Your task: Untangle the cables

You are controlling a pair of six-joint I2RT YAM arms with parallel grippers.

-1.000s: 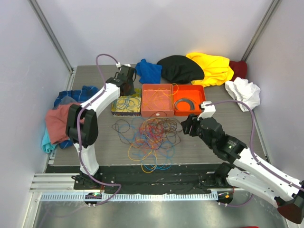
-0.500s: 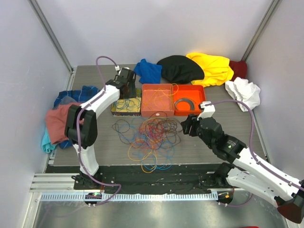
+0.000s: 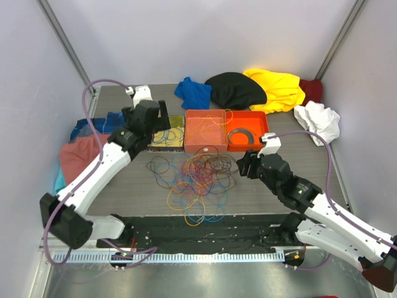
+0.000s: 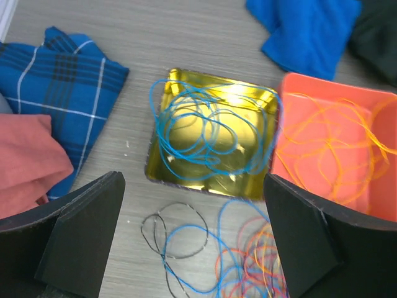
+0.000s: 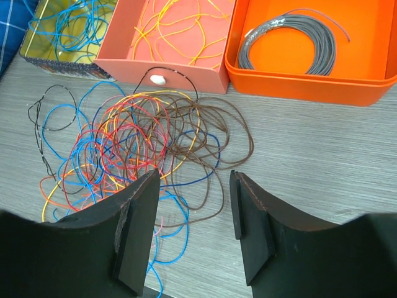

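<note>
The cables [image 3: 198,177] are piled mid-tabletop just left of the right hand [image 3: 245,166], which is half-spread and empty, so it's nearer than the left hand [image 3: 152,118], spread wide up by the gold tray [image 4: 205,76].
</note>
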